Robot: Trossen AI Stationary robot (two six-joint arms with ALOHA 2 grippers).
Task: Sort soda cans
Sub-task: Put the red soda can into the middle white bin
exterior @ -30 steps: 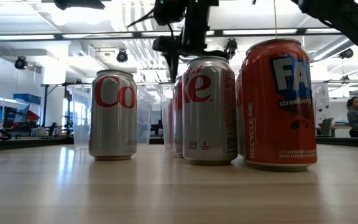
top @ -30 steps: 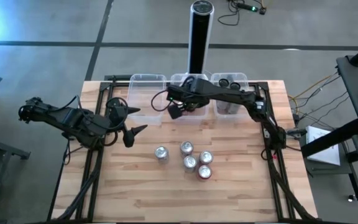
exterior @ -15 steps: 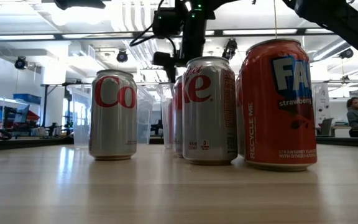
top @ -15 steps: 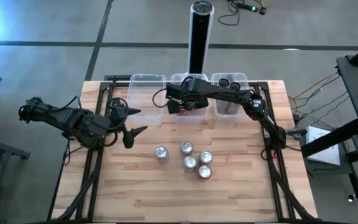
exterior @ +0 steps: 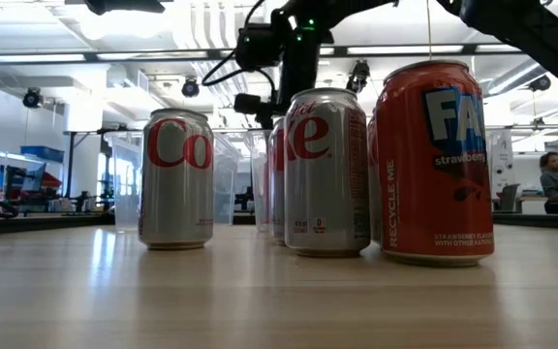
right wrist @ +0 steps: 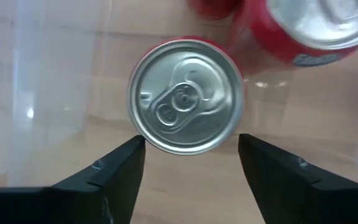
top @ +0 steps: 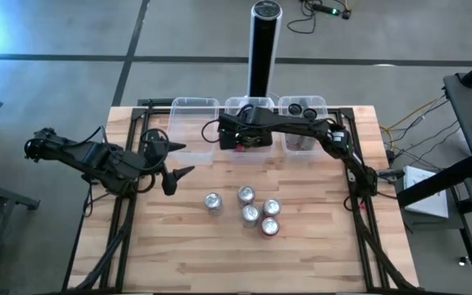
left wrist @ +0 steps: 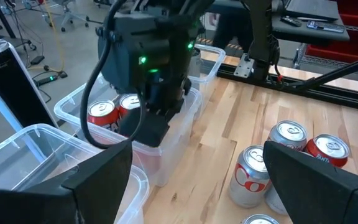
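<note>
Several soda cans stand upright on the table's middle [top: 251,215]; the low view shows silver ones [exterior: 175,179] and a red one [exterior: 434,163]. My right gripper [top: 238,139] hangs open over the middle clear bin [top: 262,105], pointing down. In the right wrist view a red can with a silver top [right wrist: 186,96] stands on the bin floor below the gripper [right wrist: 191,146], whose fingers are spread on either side and do not touch it. A second red can [right wrist: 316,25] stands beside it. My left gripper [top: 174,160] waits open at the table's left side.
Three clear bins line the far edge: the left one [top: 195,123], the middle one, and the right one [top: 303,123] holding dark cans. A tall black-and-silver post [top: 262,49] rises behind them. Bare wood lies near the table's front edge [top: 252,262].
My right gripper has come down a little over the middle bin. The cans on the table and my left arm have kept still.
</note>
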